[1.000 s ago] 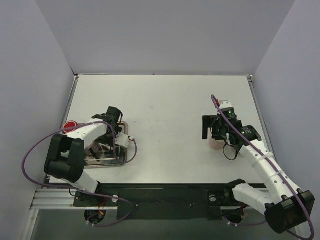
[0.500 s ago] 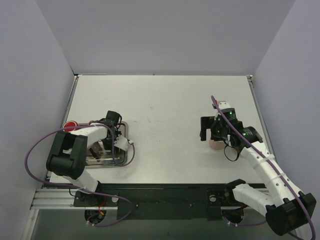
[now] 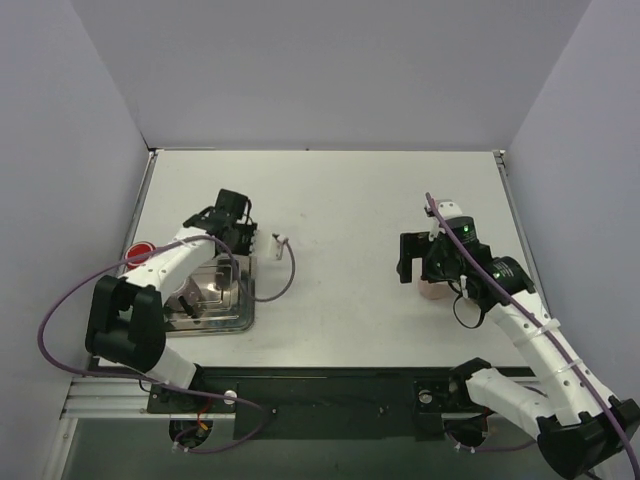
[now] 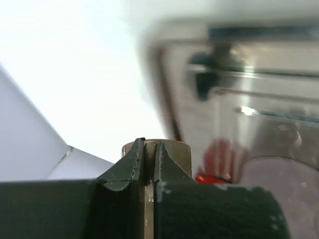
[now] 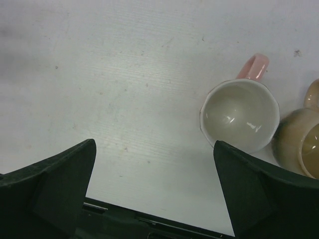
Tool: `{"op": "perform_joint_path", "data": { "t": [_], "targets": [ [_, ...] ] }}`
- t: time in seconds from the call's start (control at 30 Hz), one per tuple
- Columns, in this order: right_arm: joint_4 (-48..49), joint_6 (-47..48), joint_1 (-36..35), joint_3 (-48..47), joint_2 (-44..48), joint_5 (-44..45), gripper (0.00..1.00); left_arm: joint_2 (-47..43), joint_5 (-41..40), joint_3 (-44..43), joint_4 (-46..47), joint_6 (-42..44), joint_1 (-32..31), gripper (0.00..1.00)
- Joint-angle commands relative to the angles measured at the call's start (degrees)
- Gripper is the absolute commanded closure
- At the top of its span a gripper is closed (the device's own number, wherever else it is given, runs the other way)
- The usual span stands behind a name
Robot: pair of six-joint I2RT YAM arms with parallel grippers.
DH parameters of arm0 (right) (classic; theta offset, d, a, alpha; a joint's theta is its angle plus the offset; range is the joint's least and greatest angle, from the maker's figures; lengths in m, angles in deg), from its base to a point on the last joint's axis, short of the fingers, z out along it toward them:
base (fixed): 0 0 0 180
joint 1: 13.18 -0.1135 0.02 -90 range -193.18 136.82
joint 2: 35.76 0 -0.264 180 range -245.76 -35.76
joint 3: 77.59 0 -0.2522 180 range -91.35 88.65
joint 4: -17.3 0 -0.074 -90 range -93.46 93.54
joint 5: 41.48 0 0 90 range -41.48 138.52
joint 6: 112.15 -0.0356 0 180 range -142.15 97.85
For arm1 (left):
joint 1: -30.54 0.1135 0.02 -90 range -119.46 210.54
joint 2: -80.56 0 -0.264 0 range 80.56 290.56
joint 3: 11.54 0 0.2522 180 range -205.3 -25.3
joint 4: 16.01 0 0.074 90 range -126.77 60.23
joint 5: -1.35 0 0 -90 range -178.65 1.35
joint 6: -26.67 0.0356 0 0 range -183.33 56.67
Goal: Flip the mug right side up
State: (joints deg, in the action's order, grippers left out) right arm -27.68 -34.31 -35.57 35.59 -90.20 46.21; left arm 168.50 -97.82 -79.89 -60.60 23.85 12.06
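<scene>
1. While the overhead view half-hides the mug (image 3: 432,291) under the right gripper (image 3: 426,262), the wrist view shows it upright on the table (image 3: 350,220) — jaws spread wide, touching nothing.
2. Tan vessel (image 5: 299,142) beside it, cut off.
3. Left gripper (image 4: 149,149) clenched on something tan; tray (image 4: 259,89) blurred.

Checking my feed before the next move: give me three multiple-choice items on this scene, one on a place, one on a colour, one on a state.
1. Where on the table is the mug?
A) its right half
B) its left half
C) its far middle edge

2. The mug's handle is:
A) blue
B) pink
C) black

3. The left gripper is:
A) open wide
B) half open
C) shut

Key: 1 A, the top view shows it right of centre. 2 B, the handle reads pink in the right wrist view. 3 C, its jaws are clenched on something tan in the left wrist view.
</scene>
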Motion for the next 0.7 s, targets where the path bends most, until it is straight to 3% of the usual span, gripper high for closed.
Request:
{"op": "perform_joint_path", "data": {
  "t": [0.0, 0.2, 0.37, 0.5, 0.67],
  "targets": [
    [0.45, -0.84, -5.88, -4.59, 2.58, 0.2, 0.02, -4.97, 18.64, -21.21, -9.13, -27.25, -0.68, 1.0],
    [14.94, -0.67, -16.35, -3.81, 3.9, -10.5, 0.02, -9.53, 37.18, -30.57, -7.77, -59.2, -0.86, 1.0],
    [39.59, -6.62, -21.98, -0.65, 3.99, -16.41, 0.01, -15.41, 56.07, -29.44, 1.46, -84.48, -1.12, 1.0],
    [53.43, -12.6, -24.01, -0.2, 0.57, -19.14, 0.02, -16.57, 63.82, -28.73, 5.78, -93.84, -2.52, 1.0],
    [56.88, -18.15, -24.89, -3.1, -6.46, -22.21, 0.07, -17.19, 65.59, -27.15, 7.98, -95.53, -4.46, 1.0]
  ]
}}
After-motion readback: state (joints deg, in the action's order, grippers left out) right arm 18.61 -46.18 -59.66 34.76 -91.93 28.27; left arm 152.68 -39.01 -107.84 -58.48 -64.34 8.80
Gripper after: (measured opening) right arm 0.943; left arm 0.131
